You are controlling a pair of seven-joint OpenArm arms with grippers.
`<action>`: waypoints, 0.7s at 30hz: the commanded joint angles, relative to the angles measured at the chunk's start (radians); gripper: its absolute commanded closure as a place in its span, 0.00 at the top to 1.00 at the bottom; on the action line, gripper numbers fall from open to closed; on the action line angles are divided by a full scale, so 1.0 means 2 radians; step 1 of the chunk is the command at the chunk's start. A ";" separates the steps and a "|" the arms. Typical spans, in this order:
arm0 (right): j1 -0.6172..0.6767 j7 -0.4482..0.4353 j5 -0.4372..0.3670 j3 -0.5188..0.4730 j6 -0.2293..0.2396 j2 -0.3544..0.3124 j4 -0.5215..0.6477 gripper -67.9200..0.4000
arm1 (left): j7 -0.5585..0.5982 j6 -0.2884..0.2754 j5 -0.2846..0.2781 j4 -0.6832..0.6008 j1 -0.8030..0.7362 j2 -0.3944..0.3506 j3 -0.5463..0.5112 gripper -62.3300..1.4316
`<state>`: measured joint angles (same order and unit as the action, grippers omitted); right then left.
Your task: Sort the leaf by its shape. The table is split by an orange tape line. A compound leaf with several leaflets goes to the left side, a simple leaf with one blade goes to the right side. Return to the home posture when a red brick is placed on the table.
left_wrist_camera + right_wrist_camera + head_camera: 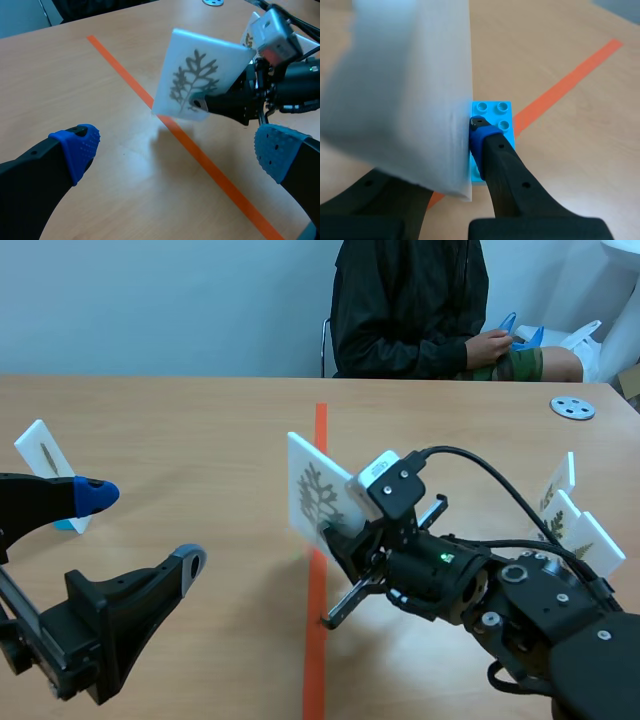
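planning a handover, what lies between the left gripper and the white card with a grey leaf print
Only bare wooden table and the orange tape line, in the left wrist view, separate the left gripper from the white leaf-print card.

The leaf card (pixel 316 495) is held over the tape line (pixel 320 440), pinched between the 2 fingers of the right gripper (pixel 335 538), whose arm comes in from the right side. The left gripper (pixel 142 528) is on the left side of the line, nearer the robot than that card, its 2 fingers spread with nothing between them. Behind it, at the far left of the table (pixel 180 420), stands 1 other card (pixel 40 450). A cluster of cards (pixel 575 525) stands on the right side behind the right arm, and a disc (pixel 572 407) lies at the far right, just before a person (pixel 410 300) seated across the table.
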<state>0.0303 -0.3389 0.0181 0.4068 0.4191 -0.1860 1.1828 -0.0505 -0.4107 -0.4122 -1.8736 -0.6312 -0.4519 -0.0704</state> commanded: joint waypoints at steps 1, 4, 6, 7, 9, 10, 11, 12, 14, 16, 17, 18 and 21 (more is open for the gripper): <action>0.010 -0.006 -0.006 -0.014 0.000 -0.002 0.025 0.02 | 0.008 0.002 -0.005 -0.003 0.001 0.001 -0.002 1.00; 0.034 0.001 -0.006 -0.039 0.000 -0.002 0.059 0.03 | 0.008 0.002 -0.005 -0.003 0.001 0.001 -0.002 1.00; 0.051 0.006 -0.006 -0.055 0.000 -0.002 0.082 0.03 | 0.008 0.002 -0.005 -0.003 0.001 0.001 -0.002 1.00; 0.060 0.010 -0.006 -0.062 0.000 -0.002 0.093 0.02 | 0.008 0.002 -0.005 -0.003 0.001 0.001 -0.002 1.00; 0.078 0.016 -0.006 -0.076 0.000 -0.002 0.114 0.02 | 0.008 0.002 -0.005 -0.003 0.001 0.001 -0.002 1.00; 0.087 0.018 -0.010 -0.082 0.000 -0.002 0.125 0.02 | 0.008 0.002 -0.005 -0.003 0.001 0.001 -0.002 1.00; 0.097 0.021 -0.014 -0.089 0.000 -0.002 0.134 0.02 | 0.008 0.002 -0.005 -0.003 0.001 0.001 -0.002 1.00; 0.106 0.024 -0.016 -0.096 0.000 -0.002 0.144 0.02 | 0.008 0.002 -0.005 -0.003 0.001 0.001 -0.002 1.00; 0.124 0.032 -0.017 -0.108 0.000 -0.002 0.161 0.02 | 0.008 0.002 -0.005 -0.003 0.001 0.001 -0.002 1.00; 0.144 0.039 -0.021 -0.121 0.000 -0.003 0.176 0.02 | 0.008 0.002 -0.005 -0.003 0.001 0.001 -0.002 1.00; 0.154 0.042 -0.029 -0.128 0.000 -0.003 0.184 0.02 | 0.008 0.002 -0.005 -0.003 0.001 0.001 -0.002 1.00; 0.163 0.045 -0.036 -0.135 0.003 -0.003 0.191 0.02 | 0.008 0.002 -0.005 -0.003 0.001 0.001 -0.002 1.00; 0.191 0.057 -0.055 -0.159 0.014 -0.003 0.215 0.02 | 0.008 0.002 -0.005 -0.003 0.001 0.001 -0.002 1.00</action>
<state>0.4164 -0.2165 -0.0746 0.0990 0.4480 -0.1856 1.5864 -0.0505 -0.4107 -0.4122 -1.8736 -0.6312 -0.4519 -0.0704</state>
